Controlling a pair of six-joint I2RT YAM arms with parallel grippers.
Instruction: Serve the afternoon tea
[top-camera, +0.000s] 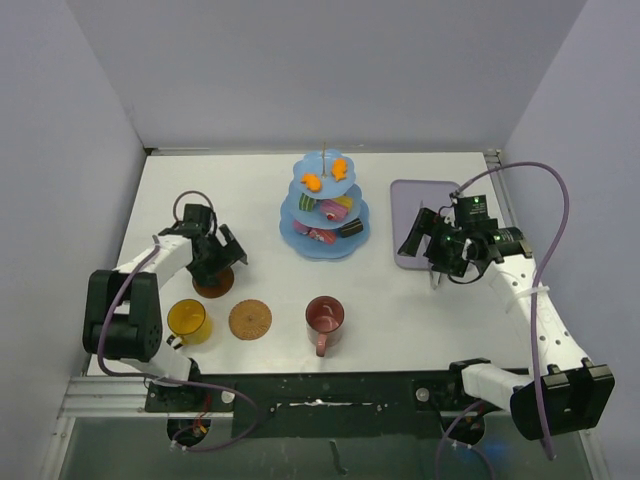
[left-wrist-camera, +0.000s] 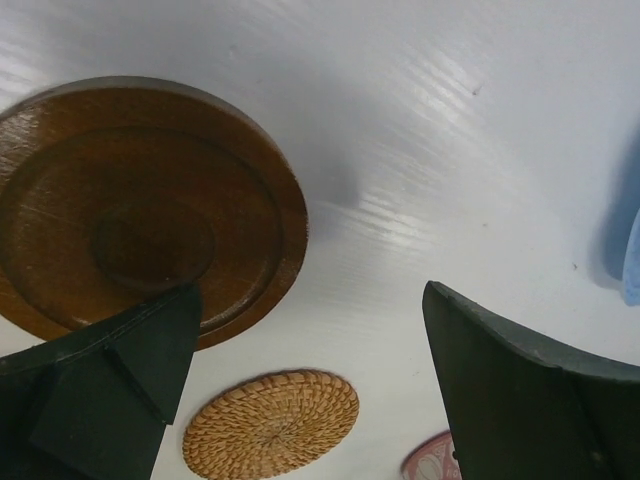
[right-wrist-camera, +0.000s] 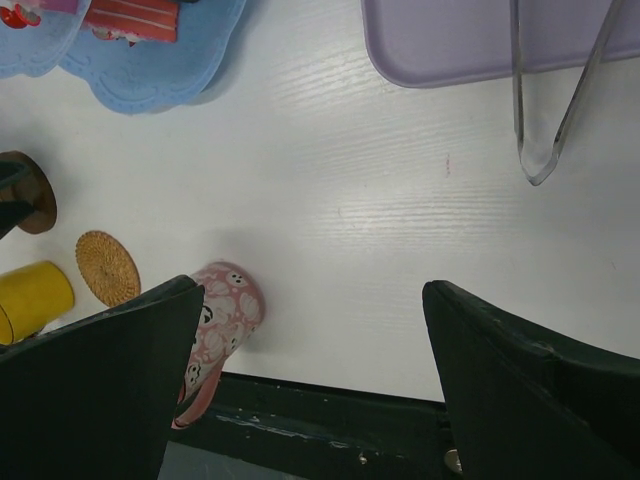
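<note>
The light-blue three-tier stand (top-camera: 324, 215) with toy cakes stands at the table's middle back. A dark wooden coaster (top-camera: 213, 284) lies left of it, with my left gripper (top-camera: 221, 256) open just above it. In the left wrist view the coaster (left-wrist-camera: 150, 200) lies by the left finger and nothing sits between the fingers of the gripper (left-wrist-camera: 310, 300). A woven coaster (top-camera: 250, 319), a yellow mug (top-camera: 187, 320) and a dark-red mug (top-camera: 325, 317) stand near the front edge. My right gripper (top-camera: 428, 244) hangs open and empty (right-wrist-camera: 315, 290) over bare table right of the red mug (right-wrist-camera: 225, 305).
A lilac tray (top-camera: 420, 190) lies at the right, with clear tongs (right-wrist-camera: 550, 110) reaching over its near edge onto the table. Grey walls close in the table on three sides. The front edge drops to a dark rail (top-camera: 330, 385).
</note>
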